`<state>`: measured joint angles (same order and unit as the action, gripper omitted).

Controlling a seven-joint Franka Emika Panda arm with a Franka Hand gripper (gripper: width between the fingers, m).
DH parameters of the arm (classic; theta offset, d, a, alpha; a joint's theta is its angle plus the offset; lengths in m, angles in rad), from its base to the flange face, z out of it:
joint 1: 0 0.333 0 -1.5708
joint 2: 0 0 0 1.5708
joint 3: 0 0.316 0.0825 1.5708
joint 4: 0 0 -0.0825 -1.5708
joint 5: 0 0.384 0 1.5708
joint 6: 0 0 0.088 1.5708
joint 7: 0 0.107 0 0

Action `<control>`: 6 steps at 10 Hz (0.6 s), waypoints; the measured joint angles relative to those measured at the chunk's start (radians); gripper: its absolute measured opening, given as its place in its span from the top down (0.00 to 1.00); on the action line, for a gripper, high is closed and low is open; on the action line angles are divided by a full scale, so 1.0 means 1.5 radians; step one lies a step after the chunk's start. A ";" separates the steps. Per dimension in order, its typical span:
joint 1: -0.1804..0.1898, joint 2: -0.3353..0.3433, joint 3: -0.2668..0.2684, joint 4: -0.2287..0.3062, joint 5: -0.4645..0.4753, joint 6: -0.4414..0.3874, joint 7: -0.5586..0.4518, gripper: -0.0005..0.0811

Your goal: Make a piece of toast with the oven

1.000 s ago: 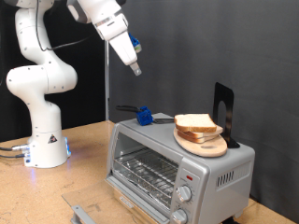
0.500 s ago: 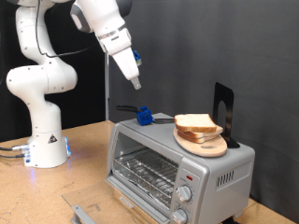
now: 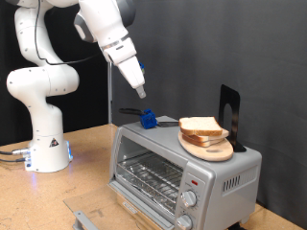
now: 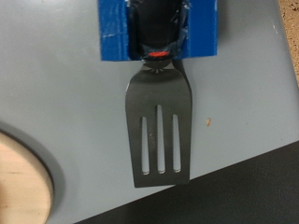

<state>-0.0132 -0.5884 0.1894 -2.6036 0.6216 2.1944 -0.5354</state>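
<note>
The silver-grey oven [image 3: 221,172] stands at the exterior view's lower right, its wire rack showing and its glass door folded down in front. On its top, a round wooden plate [image 3: 213,150] carries stacked bread, with the pale piece of toast [image 3: 201,124] uppermost. A spatula with a blue-wrapped handle [image 3: 148,119] lies on the oven top's left end. My gripper [image 3: 141,94] hangs in the air just above it, holding nothing. The wrist view looks straight down on the spatula's black slotted blade [image 4: 159,126] and on the plate's edge [image 4: 17,182].
A black upright stand [image 3: 228,115] sits at the oven top's back right, behind the plate. The robot's white base [image 3: 43,144] stands on the wooden table at the exterior view's left. Two round knobs [image 3: 192,199] are on the oven's right panel.
My gripper has moved down, closer to the spatula on the oven top. Bread, plate and oven have not moved.
</note>
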 joint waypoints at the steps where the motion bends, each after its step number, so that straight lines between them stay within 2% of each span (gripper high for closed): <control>1: 0.000 -0.001 0.008 -0.014 0.011 0.017 0.001 0.16; 3: 0.000 0.002 0.027 -0.038 0.033 0.056 0.015 0.16; 6: 0.000 0.017 0.049 -0.054 0.051 0.095 0.019 0.16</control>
<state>-0.0127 -0.5635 0.2634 -2.6849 0.6984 2.3365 -0.5076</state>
